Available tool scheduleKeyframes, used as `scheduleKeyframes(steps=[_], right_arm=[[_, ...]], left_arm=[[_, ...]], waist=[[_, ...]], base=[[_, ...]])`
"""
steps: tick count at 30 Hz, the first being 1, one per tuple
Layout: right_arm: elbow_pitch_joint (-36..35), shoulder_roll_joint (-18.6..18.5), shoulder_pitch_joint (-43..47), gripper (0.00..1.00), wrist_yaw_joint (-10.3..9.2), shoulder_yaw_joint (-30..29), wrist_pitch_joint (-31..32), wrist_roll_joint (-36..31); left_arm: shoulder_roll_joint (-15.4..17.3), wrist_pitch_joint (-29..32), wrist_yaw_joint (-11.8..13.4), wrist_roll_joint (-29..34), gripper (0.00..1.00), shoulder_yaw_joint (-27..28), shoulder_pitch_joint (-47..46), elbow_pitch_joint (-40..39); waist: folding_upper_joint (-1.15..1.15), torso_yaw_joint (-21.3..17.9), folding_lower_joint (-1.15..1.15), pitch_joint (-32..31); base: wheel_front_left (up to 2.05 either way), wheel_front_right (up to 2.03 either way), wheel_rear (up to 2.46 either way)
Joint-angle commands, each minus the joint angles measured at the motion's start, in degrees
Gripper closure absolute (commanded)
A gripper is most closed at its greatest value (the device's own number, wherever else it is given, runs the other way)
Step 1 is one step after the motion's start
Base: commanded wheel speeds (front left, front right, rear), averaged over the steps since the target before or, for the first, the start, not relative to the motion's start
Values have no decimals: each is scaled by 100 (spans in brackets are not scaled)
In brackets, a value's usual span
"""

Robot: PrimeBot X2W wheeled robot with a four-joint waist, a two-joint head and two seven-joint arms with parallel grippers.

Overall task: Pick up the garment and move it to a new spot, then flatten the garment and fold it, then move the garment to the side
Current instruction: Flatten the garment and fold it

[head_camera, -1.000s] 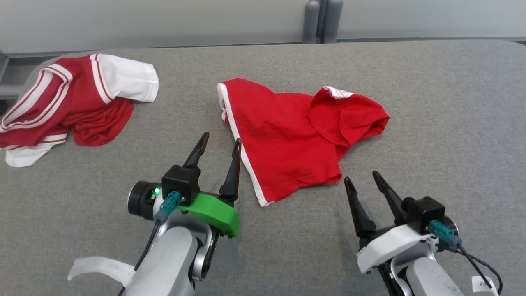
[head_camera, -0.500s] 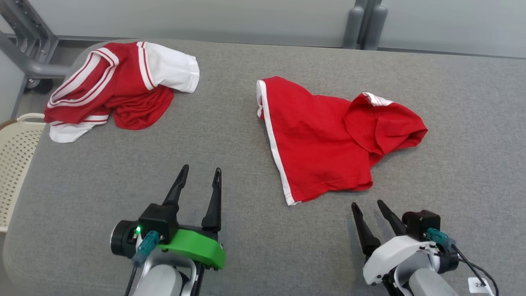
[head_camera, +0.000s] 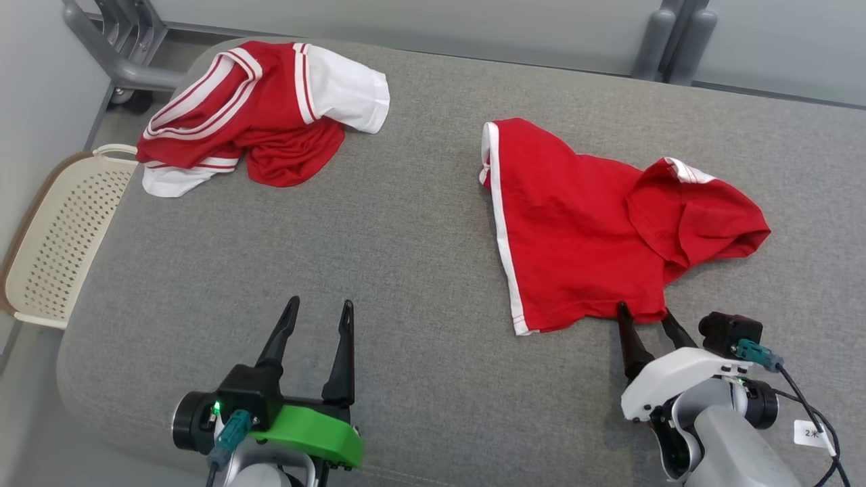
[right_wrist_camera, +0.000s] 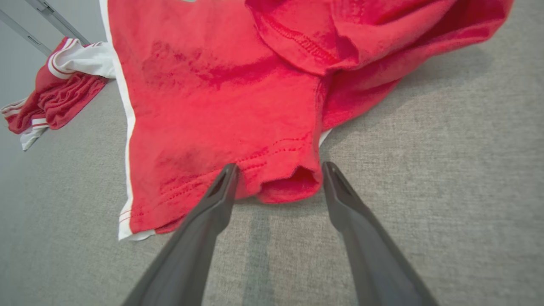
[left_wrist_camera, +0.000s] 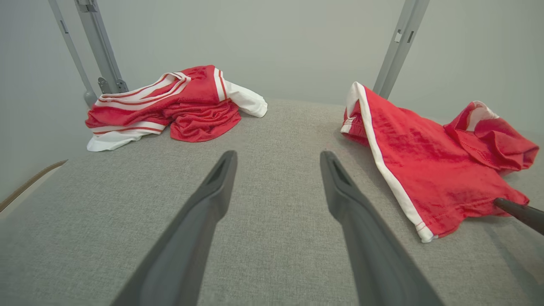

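A red garment [head_camera: 582, 230] with a white side stripe lies crumpled on the right half of the grey table [head_camera: 406, 237]. My right gripper [head_camera: 644, 311] is open, its fingertips at the garment's near hem. In the right wrist view the bunched hem [right_wrist_camera: 280, 187] sits between the tips of the open right gripper [right_wrist_camera: 280, 166], and the cloth [right_wrist_camera: 212, 85] spreads beyond. My left gripper [head_camera: 321, 303] is open over bare table, well left of the garment. The left wrist view has the left gripper [left_wrist_camera: 278, 155] open and empty, with the garment [left_wrist_camera: 425, 165] to its right.
A second garment, red and white [head_camera: 257, 108], lies heaped at the table's far left corner. A cream perforated basket [head_camera: 61, 230] stands beside the table's left edge. Grey frame legs [head_camera: 670, 34] rise behind the table.
The head camera has swung, shifting the whole picture right. My right gripper has closed in on the garment's near hem. My left gripper has drawn back and away from the garment's striped edge.
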Motion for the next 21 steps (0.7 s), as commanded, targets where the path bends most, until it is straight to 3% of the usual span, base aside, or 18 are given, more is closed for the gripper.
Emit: scheduleKeyframes(steps=[1,2,3,6,17,21], right_arm=[[128,-26,-99,0,2,-41,-20,33],[187,-26,-144,0,2,-48,-20,49],[254,-25,-188,48,2,-35,-20,19],[349,-25,-312,100,2,60,-20,-61],[-215,-36,-76,100,2,-173,-21,-596],[-248,-359,-76,100,2,-282,-20,-760]], left_arm=[[-36,-3,-37,55,0,45,78,-13],[-48,-2,-48,61,0,57,86,-16],[-60,-2,-49,68,0,71,92,-20],[-72,-2,-61,115,0,151,109,-41],[-167,-3,-142,230,0,308,279,-13],[-215,-2,-165,256,0,316,255,-25]], waist=[[0,75,0,60],[0,86,0,73],[0,91,0,87],[0,57,0,131],[0,-524,0,132],[0,-710,0,180]], base=[[0,0,0],[0,0,0],[0,0,0],[0,0,0],[0,0,0],[0,0,0]])
